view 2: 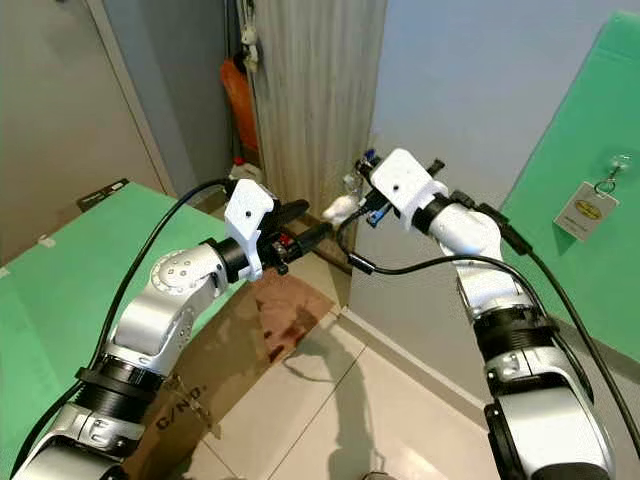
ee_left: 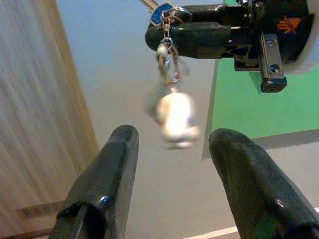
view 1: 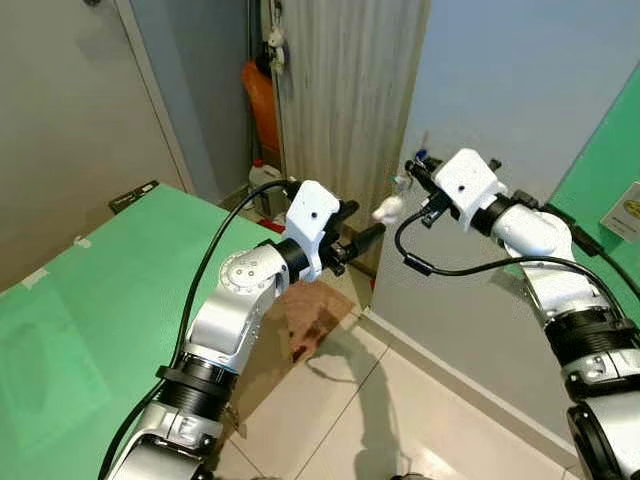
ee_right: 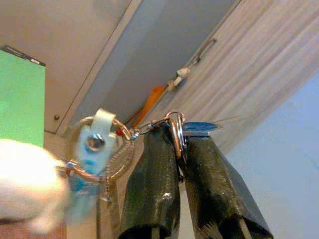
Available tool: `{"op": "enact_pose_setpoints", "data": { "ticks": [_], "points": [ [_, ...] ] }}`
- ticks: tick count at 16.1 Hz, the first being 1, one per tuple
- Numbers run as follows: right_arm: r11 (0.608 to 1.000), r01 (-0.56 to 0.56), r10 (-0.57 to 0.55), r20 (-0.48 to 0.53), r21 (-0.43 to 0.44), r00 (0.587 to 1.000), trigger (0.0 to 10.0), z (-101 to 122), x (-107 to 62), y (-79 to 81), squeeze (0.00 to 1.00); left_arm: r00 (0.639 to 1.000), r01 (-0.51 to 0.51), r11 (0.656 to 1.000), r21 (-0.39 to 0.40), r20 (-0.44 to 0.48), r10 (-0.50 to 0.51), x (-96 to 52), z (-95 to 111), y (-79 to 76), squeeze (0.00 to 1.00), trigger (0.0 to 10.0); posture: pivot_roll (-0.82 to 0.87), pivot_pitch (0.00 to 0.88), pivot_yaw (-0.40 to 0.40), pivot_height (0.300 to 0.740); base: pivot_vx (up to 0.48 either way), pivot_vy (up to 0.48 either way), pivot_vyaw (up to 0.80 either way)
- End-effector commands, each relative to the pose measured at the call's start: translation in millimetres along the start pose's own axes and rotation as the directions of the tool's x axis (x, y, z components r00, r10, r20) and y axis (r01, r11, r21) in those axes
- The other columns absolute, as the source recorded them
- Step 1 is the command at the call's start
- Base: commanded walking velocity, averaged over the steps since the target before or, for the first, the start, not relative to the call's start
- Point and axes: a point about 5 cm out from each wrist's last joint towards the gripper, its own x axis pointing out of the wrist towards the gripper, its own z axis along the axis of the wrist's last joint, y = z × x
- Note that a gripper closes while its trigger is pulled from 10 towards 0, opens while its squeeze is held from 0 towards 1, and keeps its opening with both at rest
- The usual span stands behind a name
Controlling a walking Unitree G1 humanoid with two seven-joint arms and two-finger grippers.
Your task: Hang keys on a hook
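a pale blue-grey wall point(view 1: 540, 70) is seen ahead on the right, with a ribbed wooden door panel point(view 1: 340, 90) beside its corner. a green board point(view 1: 90, 300) is set low on the left, and a second green panel point(view 2: 590, 230) stands on the right, where a small tag point(view 2: 585, 210) hangs from a metal hook point(view 2: 616, 164). a brown cardboard sheet point(view 2: 250, 330) lies on the tiled floor point(view 1: 400, 400). an orange object point(view 1: 262, 105) is propped in the far corner.

both silver arms are raised in front of the wall corner. the right gripper point(ee_right: 180, 149) is clenched on the ring of the keys point(ee_right: 174, 130); its 2 fingers point(ee_right: 152, 189) are pressed together with the ring pinched between their tips. the bunch is held in the air, near the wall corner and well apart from the hook. its long axis runs downward from the ring through a short chain to a white plush charm point(ee_left: 174, 117), which hangs lowest; a blue key head point(ee_left: 160, 12) points out sideways past the fingertips. the charm appears blurred.

the left gripper point(ee_left: 172, 149) is held released, its 2 fingers point(ee_left: 107, 174) spread, just below the charm, with the charm seen between them but not touched.
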Motion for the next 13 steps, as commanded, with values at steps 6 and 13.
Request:
{"op": "enact_pose_setpoints", "data": {
  "ticks": [6, 13],
  "points": [
    [1.0, -0.019, 0.019, 0.06, 0.005, 0.998, 0.0, 13.2, 9.8, 3.9, 0.0, 1.0, 0.011, 1.0, 0.01, 0.021, -0.011, 5.3, 10.3, 0.5, 0.0, 10.0, -0.06, 0.0, 0.064, 0.74, 0.0, 0.0, 0.0],
    [0.999, -0.029, 0.024, 0.131, 0.035, 0.991, 0.0, 30.2, 15.7, 8.4, 0.0, 1.0, -0.006, 1.0, -0.002, 0.014, 0.006, 9.2, 7.6, 3.6, 0.0, 10.0, -0.06, 0.0, 0.069, 0.74, 0.0, 0.0, 0.0]
  ]
}}
